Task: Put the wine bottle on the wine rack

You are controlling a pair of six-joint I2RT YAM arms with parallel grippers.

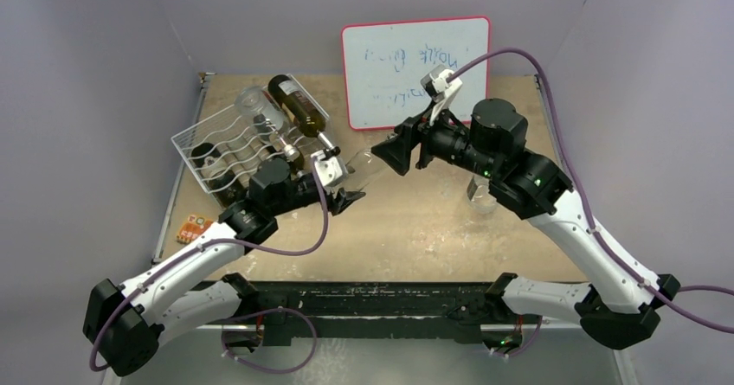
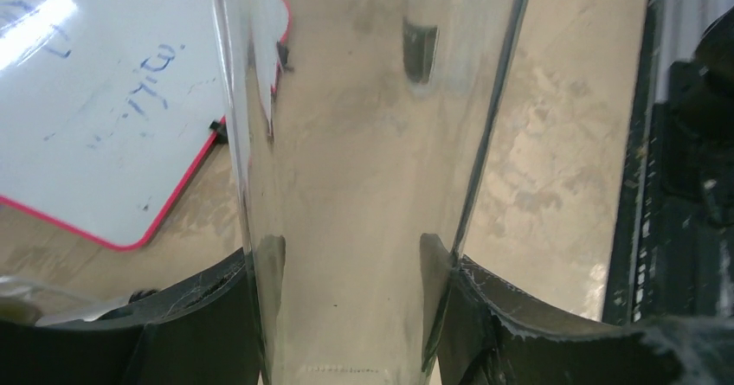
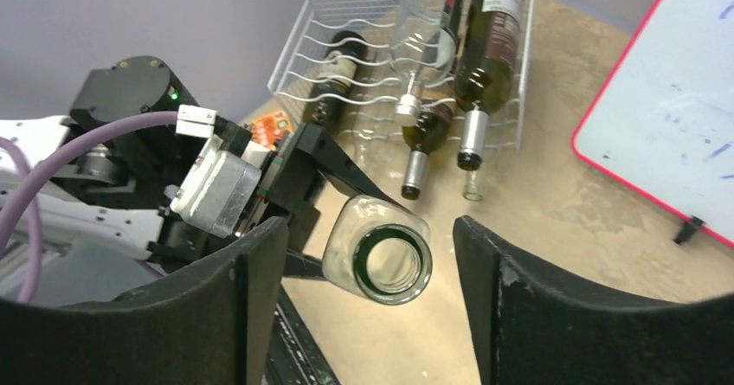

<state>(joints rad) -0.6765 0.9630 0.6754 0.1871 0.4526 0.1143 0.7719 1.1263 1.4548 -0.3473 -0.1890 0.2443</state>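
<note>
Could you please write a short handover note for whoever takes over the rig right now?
Left gripper: shut on the clear bottle, which seems to be off the table.
Right gripper: open, its fingers either side of the bottle's neck, not touching it.
Rack: far left of the table, with other bottles lying on it.
Done: the bottle is in the left gripper alone.
Left: probably close the right gripper on the bottle, open the left, then lay the bottle in a free groove of the rack.

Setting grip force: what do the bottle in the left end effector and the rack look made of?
The clear bottle: apparently glass, transparent and glossy; the table shows through it. The wine rack: thin wavy rods, white, probably coated metal wire.
</note>
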